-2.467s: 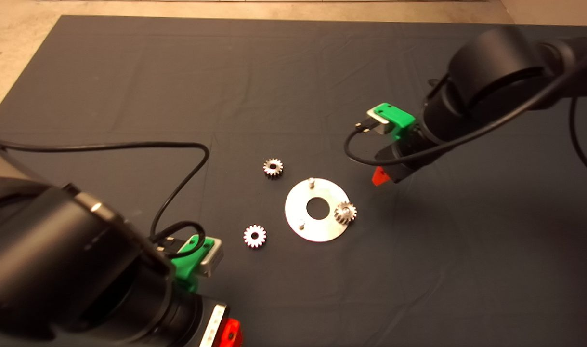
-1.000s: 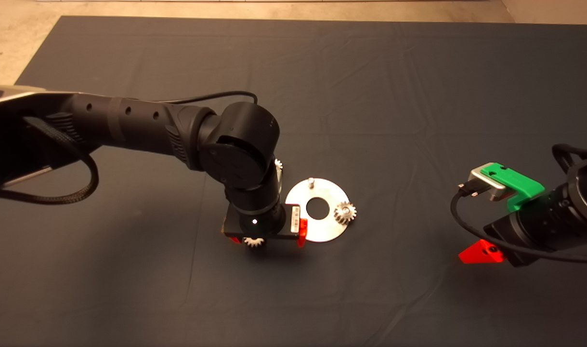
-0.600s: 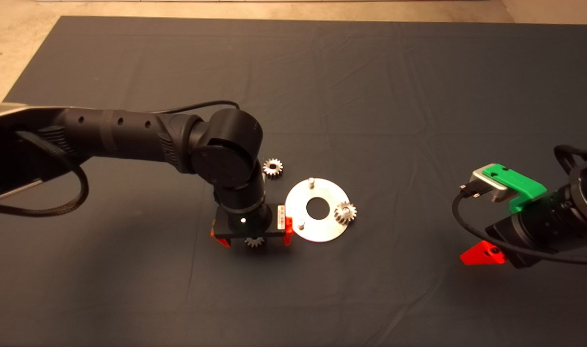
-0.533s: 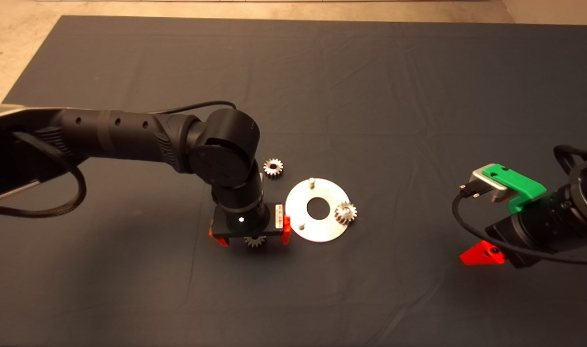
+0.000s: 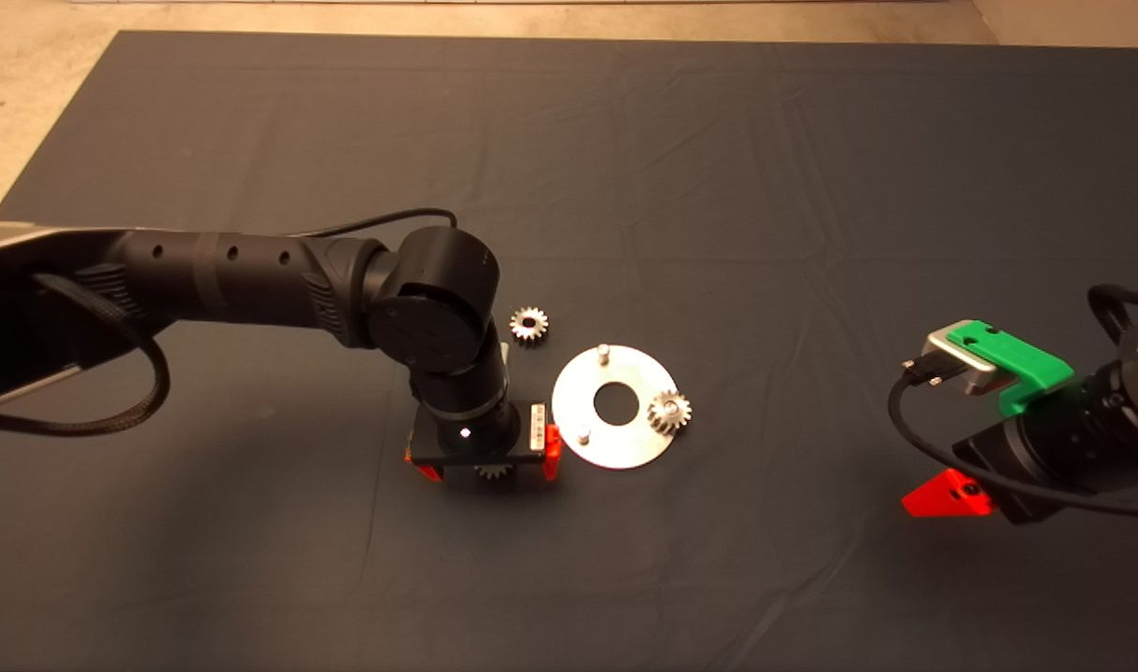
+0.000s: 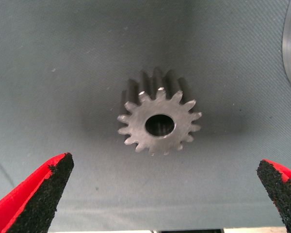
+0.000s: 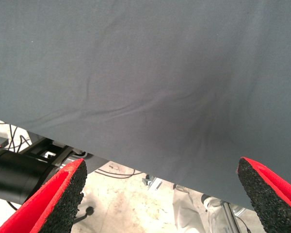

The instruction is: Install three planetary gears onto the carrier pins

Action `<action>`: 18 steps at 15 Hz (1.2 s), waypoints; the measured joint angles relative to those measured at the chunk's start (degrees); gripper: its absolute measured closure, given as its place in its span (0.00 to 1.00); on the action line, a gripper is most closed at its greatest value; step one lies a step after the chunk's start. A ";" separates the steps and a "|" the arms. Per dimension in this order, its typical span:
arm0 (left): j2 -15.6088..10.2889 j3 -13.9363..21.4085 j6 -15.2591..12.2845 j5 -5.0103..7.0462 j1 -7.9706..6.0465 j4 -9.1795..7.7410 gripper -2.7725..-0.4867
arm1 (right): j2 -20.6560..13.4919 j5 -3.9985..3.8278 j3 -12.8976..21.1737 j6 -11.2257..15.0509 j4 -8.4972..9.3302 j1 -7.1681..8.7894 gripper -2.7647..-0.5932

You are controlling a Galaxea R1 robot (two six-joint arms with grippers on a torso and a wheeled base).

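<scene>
I am viewing the dark mat (image 5: 718, 168), which is lying under everything in the work area. I am holding the left arm (image 5: 251, 280) out from the left side, with the left gripper (image 5: 483, 467) pointing straight down at the mat. Its fingers (image 6: 36, 199) are standing wide apart, gripping nothing. The right gripper (image 5: 947, 495) is waiting at the right edge, well apart from the parts, and its fingers (image 7: 53, 199) are likewise spread over bare mat.

The silver disc (image 5: 615, 448) is lying just beside the left gripper, on its right-hand side. One gear (image 5: 669, 412) is sitting on a pin at the disc's far rim from that gripper. Two carrier pins (image 5: 583, 434) are standing bare. A second gear (image 5: 529, 325) is lying on the mat behind the left gripper. The third gear (image 6: 159, 124) is lying flat directly beneath the left gripper, centred between the spread fingers, touching neither.
</scene>
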 joint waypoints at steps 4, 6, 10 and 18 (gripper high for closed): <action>0.02 0.00 2.49 0.01 1.56 1.34 0.01 | -0.35 -0.02 0.20 0.00 0.01 0.07 0.21; 0.02 -0.02 3.01 0.01 1.66 1.72 0.01 | -0.37 -0.04 0.31 0.00 0.01 0.07 0.21; 0.05 -0.16 5.37 -0.01 2.08 3.89 0.01 | -0.39 -0.01 0.34 0.00 0.01 0.07 0.21; 0.32 -2.29 8.51 0.00 2.31 5.81 0.04 | -0.48 -0.01 0.37 0.00 0.04 0.07 0.21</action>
